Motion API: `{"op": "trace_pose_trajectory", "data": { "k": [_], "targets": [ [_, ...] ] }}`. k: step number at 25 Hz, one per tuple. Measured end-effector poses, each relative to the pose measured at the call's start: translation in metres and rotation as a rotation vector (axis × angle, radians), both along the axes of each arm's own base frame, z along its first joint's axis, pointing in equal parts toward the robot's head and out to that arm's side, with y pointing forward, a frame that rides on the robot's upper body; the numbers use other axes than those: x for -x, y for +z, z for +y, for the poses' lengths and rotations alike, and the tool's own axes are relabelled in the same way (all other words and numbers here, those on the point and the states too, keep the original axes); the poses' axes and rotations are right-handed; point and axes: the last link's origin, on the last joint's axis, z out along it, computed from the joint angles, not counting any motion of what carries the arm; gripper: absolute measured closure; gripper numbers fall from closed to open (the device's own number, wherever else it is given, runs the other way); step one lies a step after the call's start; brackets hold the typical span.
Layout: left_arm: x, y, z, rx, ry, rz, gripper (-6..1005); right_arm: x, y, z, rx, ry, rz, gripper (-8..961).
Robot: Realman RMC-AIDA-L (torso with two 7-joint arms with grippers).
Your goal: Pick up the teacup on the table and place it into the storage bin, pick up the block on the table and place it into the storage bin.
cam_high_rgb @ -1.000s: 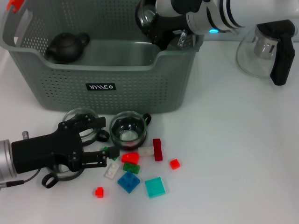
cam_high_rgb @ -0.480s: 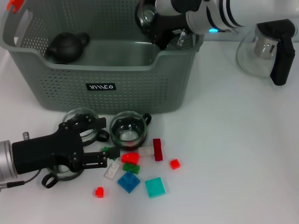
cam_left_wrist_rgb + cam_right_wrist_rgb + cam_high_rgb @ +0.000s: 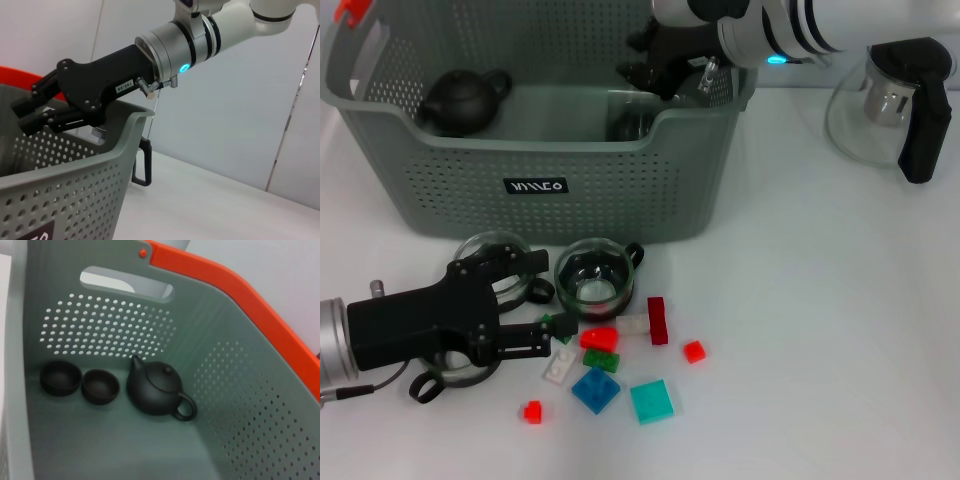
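My right gripper [image 3: 650,62] hangs open above the back right of the storage bin [image 3: 550,200]; in the left wrist view its black fingers [image 3: 31,114] stand apart over the rim [image 3: 75,170]. A glass teacup [image 3: 626,124] lies inside the bin below it. On the table in front of the bin stand two glass teacups [image 3: 595,276] [image 3: 490,250]. Several small blocks lie nearby, among them a red one [image 3: 599,338], a blue one [image 3: 595,390] and a teal one [image 3: 651,401]. My left gripper [image 3: 548,296] lies low at the front left, open, with a small green block [image 3: 556,323] at its lower fingertip.
A black teapot [image 3: 156,389] and two dark cups [image 3: 60,377] [image 3: 100,386] sit on the bin's floor. A glass teapot with a black handle [image 3: 890,105] stands right of the bin. Another glass cup [image 3: 448,368] lies partly under my left gripper.
The right gripper has opened, and the glass teacup it held above the bin now lies inside the bin. The left gripper has stayed put.
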Motion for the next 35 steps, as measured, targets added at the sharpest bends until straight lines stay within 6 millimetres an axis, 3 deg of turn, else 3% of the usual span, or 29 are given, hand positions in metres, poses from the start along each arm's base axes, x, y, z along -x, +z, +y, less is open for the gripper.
{"op": "trace_pose_trajectory", "data": {
  "k": [4,9,17,23,35],
  "targets": [
    [0.0,0.001,0.0,0.001,0.001,0.0,69,0.003,0.003,0.001,-0.01,0.005,0.009,717],
    [0.001,0.001,-0.001,0.001,0.004,-0.001,69,0.012,0.014,0.005,-0.042,0.021,0.039,525],
    [0.003,0.003,-0.001,-0.002,0.007,0.004,69,0.047,0.061,0.002,-0.116,0.096,0.229,449],
    [0.004,0.005,-0.002,0.004,-0.001,0.014,69,0.054,0.095,-0.035,-0.037,0.157,0.365,448],
    [0.013,0.013,-0.008,0.013,-0.004,0.048,69,0.009,0.113,-0.134,0.301,0.165,0.32,447]
  ]
}}
